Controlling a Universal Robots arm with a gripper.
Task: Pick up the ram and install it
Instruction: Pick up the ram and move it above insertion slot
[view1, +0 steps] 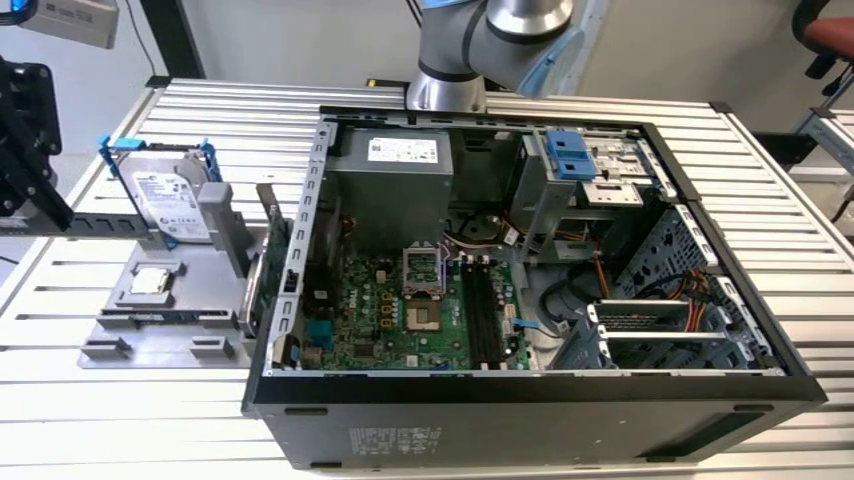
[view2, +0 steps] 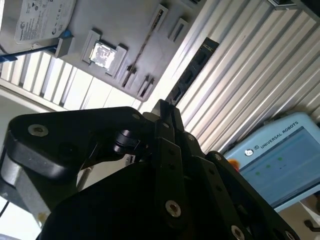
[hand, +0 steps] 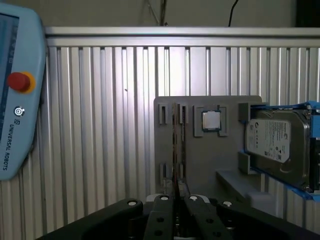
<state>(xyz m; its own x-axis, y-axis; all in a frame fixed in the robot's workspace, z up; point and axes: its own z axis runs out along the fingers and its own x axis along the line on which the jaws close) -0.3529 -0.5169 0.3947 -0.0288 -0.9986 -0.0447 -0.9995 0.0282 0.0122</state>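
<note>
The ram (hand: 175, 145) stands on its edge in a slot of the grey parts holder (hand: 210, 160), beside a square processor chip. In the second wrist view the ram (view2: 144, 46) shows as a thin dark strip in the same holder. My gripper (hand: 178, 199) is well back from the holder and lined up with the ram's edge. Its two black fingers are closed on another ram stick. They show again closed on it in the second wrist view, gripper (view2: 166, 111). The black end of the arm (view1: 27, 140) hangs at the exterior view's left edge, beside the holder (view1: 167, 300).
An open computer case (view1: 534, 390) with its green motherboard (view1: 400, 310) and memory slots (view1: 483, 310) lies on the ribbed metal table (view1: 107, 400). A silver hard drive in a blue frame (view1: 167, 200) and a green expansion card (view1: 274, 255) stand by the holder. A teach pendant (hand: 15, 100) lies nearby.
</note>
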